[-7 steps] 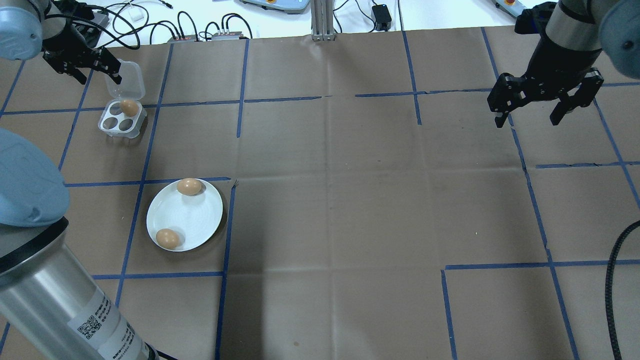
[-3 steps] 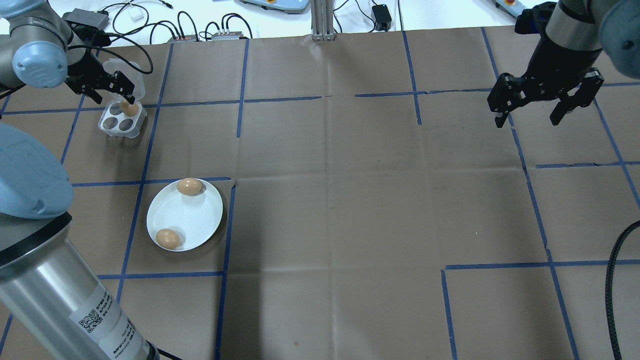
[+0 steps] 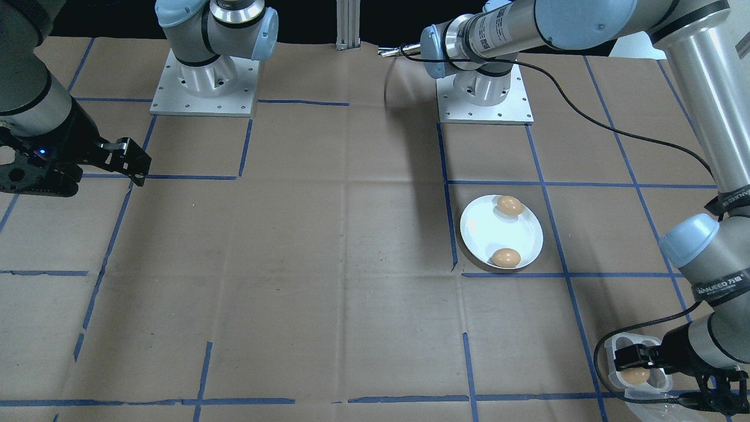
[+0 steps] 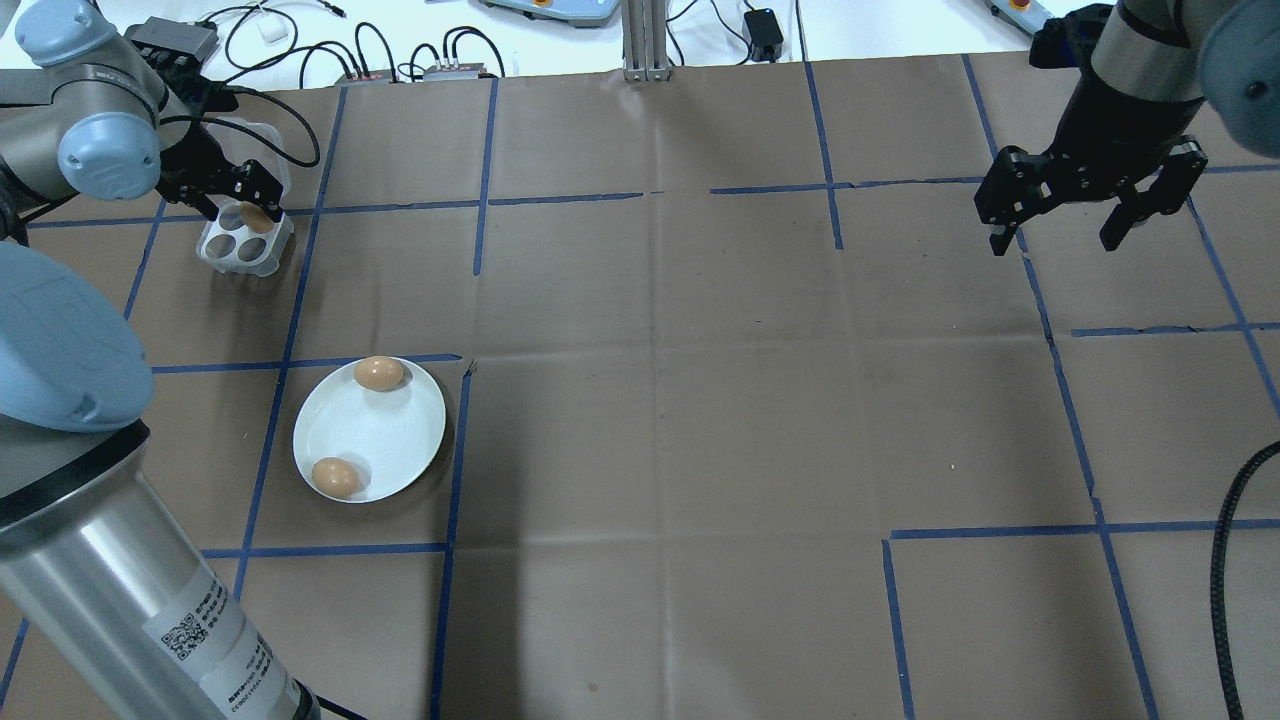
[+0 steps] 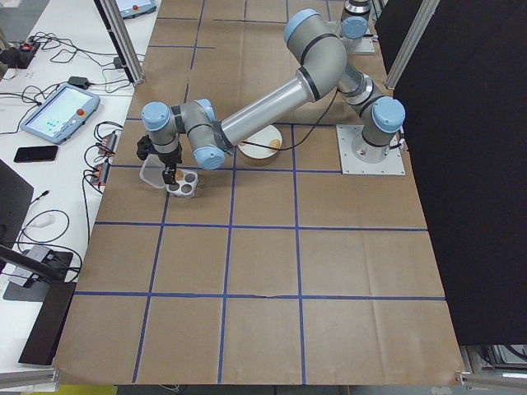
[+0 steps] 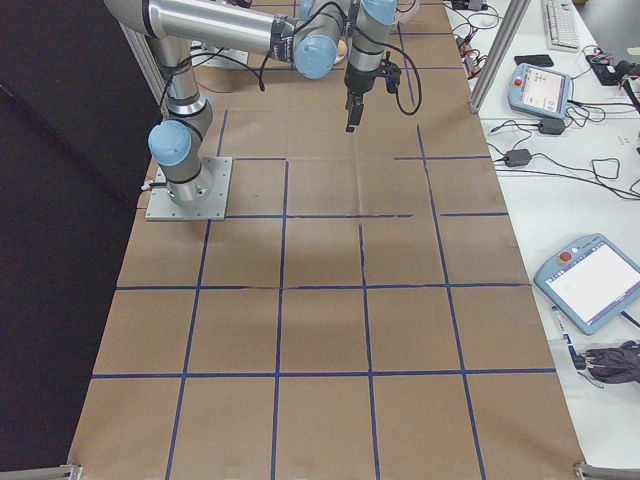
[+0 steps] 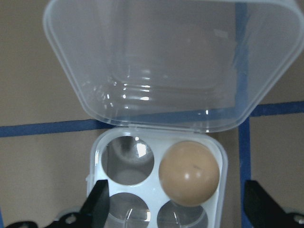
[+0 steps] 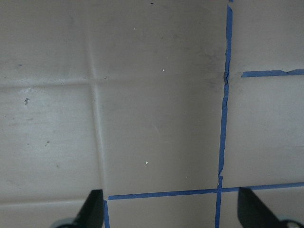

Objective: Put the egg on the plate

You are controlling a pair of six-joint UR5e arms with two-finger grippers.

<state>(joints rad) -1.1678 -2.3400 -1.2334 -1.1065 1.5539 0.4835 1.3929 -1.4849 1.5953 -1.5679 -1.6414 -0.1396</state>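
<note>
Plate: nearest you on the counter, your left side; two brown eggs lie on it, one at the near rim, one at the far rim, apart from each other.
Tray: farther back on your left, clear, four cups, lid swung open behind; you see one egg in a back cup, the other three cups bare.
Left gripper: low over the tray, fingers spread wide either side of it, holding nothing.
Right gripper: far right, above bare counter, fingers spread, holding nothing.
</note>
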